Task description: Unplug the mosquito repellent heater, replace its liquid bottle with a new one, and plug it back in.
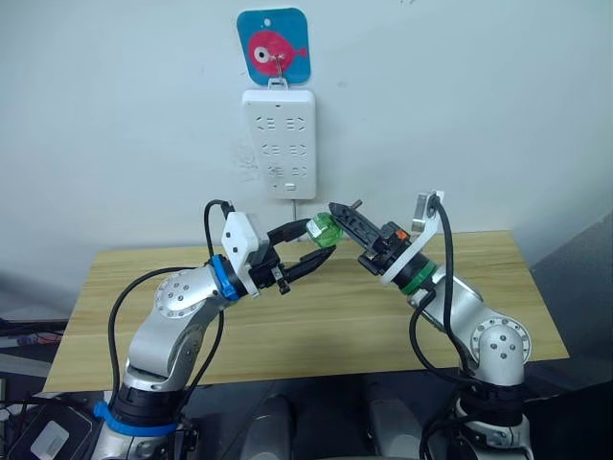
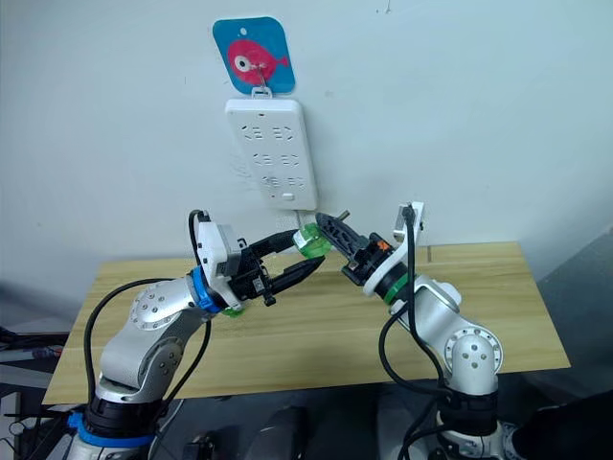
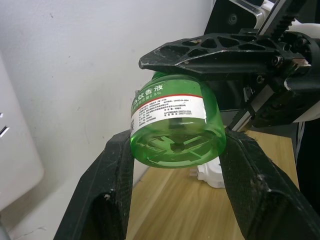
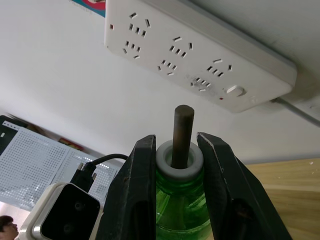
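A green liquid bottle [image 1: 326, 229] with a white collar and a dark wick [image 4: 182, 131] hangs in the air above the table, under the wall strip. My right gripper [image 4: 179, 150] is shut on its neck, one finger on each side of the collar. My left gripper [image 3: 177, 150] comes from the other side and is shut on the bottle's base [image 3: 175, 142], which faces the left wrist camera. The white mosquito repellent heater [image 3: 212, 176] lies on the table behind the bottle, mostly hidden by it.
A long white power strip [image 1: 278, 144] hangs on the wall under a blue sign with a pink fish [image 1: 273, 46], its cable dropping behind the grippers. The wooden table [image 1: 479, 316] stands against the wall.
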Tool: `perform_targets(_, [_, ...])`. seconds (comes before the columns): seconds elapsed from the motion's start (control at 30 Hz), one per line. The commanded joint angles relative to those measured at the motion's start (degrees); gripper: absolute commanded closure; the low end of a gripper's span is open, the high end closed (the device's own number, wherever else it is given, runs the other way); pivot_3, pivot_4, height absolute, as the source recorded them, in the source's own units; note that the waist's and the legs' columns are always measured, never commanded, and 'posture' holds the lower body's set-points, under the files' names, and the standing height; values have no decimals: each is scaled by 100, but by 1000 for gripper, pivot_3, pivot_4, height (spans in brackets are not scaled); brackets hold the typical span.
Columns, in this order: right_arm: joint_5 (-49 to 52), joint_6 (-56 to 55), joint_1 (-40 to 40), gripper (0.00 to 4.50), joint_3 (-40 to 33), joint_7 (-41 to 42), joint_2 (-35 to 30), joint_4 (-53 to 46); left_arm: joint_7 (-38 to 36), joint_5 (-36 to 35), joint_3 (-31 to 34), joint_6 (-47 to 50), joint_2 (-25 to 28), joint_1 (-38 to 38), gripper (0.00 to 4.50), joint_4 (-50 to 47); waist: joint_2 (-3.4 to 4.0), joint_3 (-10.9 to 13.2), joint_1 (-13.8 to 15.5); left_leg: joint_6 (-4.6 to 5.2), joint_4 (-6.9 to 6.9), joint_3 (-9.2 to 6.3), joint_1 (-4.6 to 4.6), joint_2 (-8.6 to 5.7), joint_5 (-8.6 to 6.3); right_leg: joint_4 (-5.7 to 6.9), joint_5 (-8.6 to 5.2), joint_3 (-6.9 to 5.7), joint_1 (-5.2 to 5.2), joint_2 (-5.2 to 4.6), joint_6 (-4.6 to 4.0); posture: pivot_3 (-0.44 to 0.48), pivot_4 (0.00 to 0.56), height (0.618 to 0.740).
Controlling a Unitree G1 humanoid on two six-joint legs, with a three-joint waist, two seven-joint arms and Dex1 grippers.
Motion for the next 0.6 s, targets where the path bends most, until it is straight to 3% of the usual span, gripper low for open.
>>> perform_targets(0.03, [363, -75, -36, 3644, 163, 45, 10, -156, -68, 26, -94, -174, 3, 54, 2320, -188, 0, 0, 1, 0, 0, 1, 0, -1, 0, 0, 0, 0, 0, 0, 0, -78, 187, 734])
perform_targets(0.17, [403, -108, -10, 3644, 196, 67, -114, -158, -87, -20, 16, -79, 101, 151, 2320, -62, 0, 0, 1, 0, 1, 0, 0, -1, 0, 0, 0, 0, 0, 0, 0, -78, 186, 734])
perform_targets(0.2, [392, -125, -5, 3644, 189, 80, -158, -152, -164, -36, 36, -110, 147, 191, 1576, -40, 0, 0, 0, 0, 0, 0, 0, 0, 0, 0, 0, 0, 0, 0, 0, -78, 186, 734])
perform_targets(0.37, [-81, -270, -67, 3644, 35, 270, -559, -8, -385, -16, 132, 23, 568, 447, 80, 43, 1, -1, 0, 0, -1, 0, 0, 0, 0, 0, 0, 0, -1, 1, 0, -77, 187, 734])
perform_targets(0.5, [-1595, -564, -193, 3644, 269, 1082, -1481, 341, -673, -256, 293, 382, 1083, 768, 0, -19, 1, 0, 2, 0, 0, 4, 1, -3, 0, -1, 0, 2, -1, 1, 0, -65, 191, 734])
perform_targets(0.6, [-3767, -1665, -218, 3644, 1178, 1892, -2247, 984, -899, -469, 331, 739, 1420, 1019, 0, -248, 1, 0, 8, 1, -3, 0, 2, 0, -1, -1, -1, -3, -1, 3, 0, -49, 198, 734])
